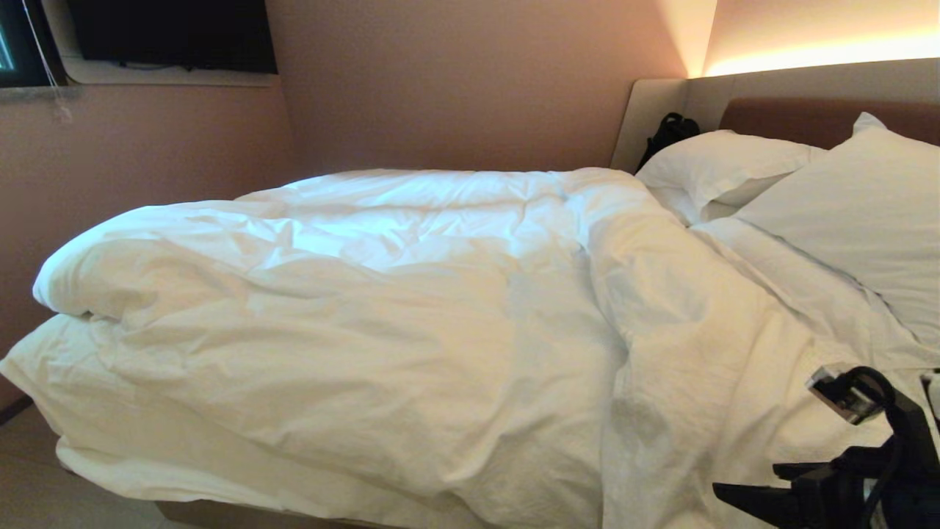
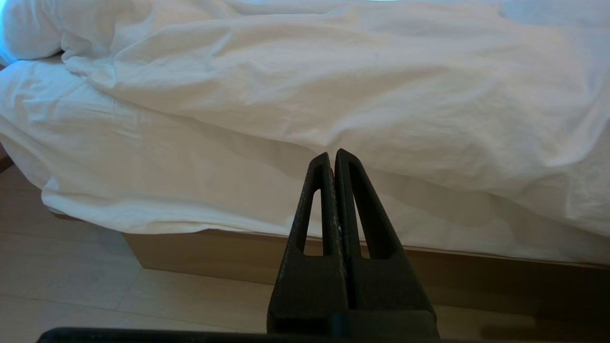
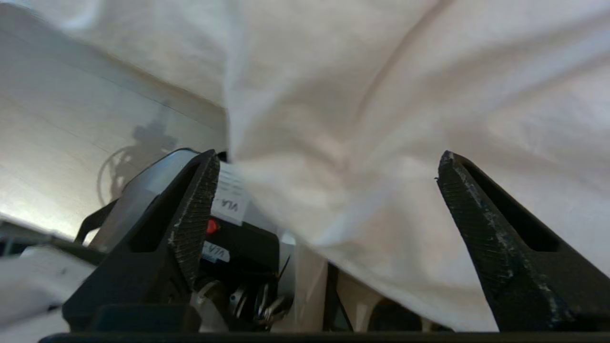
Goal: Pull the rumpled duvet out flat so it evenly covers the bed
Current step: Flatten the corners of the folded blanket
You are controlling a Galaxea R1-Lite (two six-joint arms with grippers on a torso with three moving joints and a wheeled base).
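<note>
The duvet (image 1: 382,316) lies rumpled in a thick white heap over the bed (image 1: 220,516), bunched toward the foot at the left, with a fold running down its right part. My right arm (image 1: 866,470) reaches in at the lower right corner of the head view, over the duvet's near edge. In the right wrist view the right gripper (image 3: 328,157) is open wide, and a hanging edge of the duvet (image 3: 381,95) drapes in front of and between its fingers (image 3: 190,224). My left gripper (image 2: 331,155) is shut, empty, and points at the duvet's side (image 2: 333,71) above the wooden base (image 2: 214,252).
Two white pillows (image 1: 723,165) (image 1: 866,206) lean on the padded headboard (image 1: 793,117) at the right. A black bag (image 1: 668,132) sits in the corner behind them. A wall (image 1: 147,162) runs along the bed's far side. Pale floor (image 2: 71,286) borders the near side.
</note>
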